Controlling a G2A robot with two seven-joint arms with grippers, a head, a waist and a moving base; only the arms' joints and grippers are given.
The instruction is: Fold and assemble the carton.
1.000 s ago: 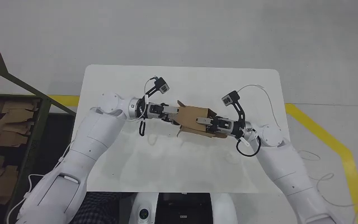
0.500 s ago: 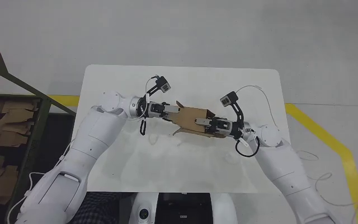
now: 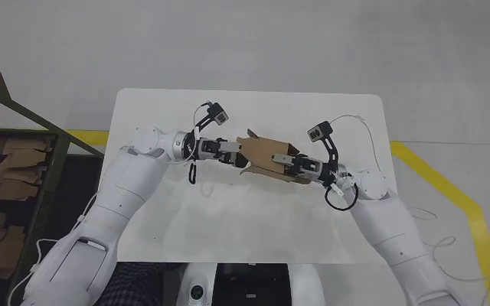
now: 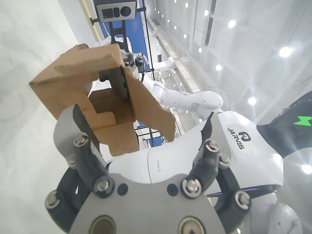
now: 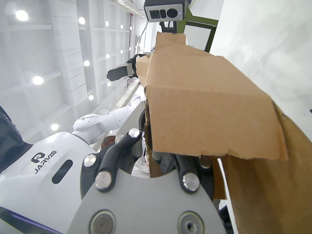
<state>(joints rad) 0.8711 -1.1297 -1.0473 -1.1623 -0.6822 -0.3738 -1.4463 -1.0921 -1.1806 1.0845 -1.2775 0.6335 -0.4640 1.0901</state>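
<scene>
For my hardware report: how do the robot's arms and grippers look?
Both arms have glossy white shells with black joints. The left gripper and right gripper have black finger links, silver screws and a grey base plate. Each wrist carries a small dark camera.

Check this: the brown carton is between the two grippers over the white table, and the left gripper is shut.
Not shut: the left wrist view shows the left gripper open, fingers spread wide at the carton's end. The carton is between it and the right gripper over the table.

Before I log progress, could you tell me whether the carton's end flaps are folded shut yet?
Open: the left wrist view looks into the hollow carton, one flap sticking outward.
</scene>
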